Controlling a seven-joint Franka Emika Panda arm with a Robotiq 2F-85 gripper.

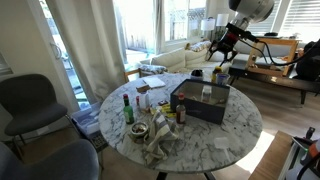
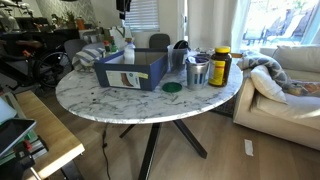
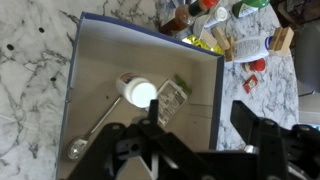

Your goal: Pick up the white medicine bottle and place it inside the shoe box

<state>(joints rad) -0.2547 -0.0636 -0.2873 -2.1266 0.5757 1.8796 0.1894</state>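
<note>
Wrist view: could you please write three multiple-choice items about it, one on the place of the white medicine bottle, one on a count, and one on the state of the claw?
1. Where is the white medicine bottle?
A. On the marble table beside the box
B. Inside the shoe box
C. Between the fingers of the claw

2. How many metal spoons lie in the shoe box?
A. None
B. One
C. Three

3. In what state is the claw?
A. Open and empty
B. Shut on the bottle
C. Shut on a spoon

Answers:
1 B: the white medicine bottle lies on the floor of the shoe box.
2 B: a single metal spoon lies beside the bottle.
3 A: the fingers of the claw stand wide apart with nothing between them.
</note>
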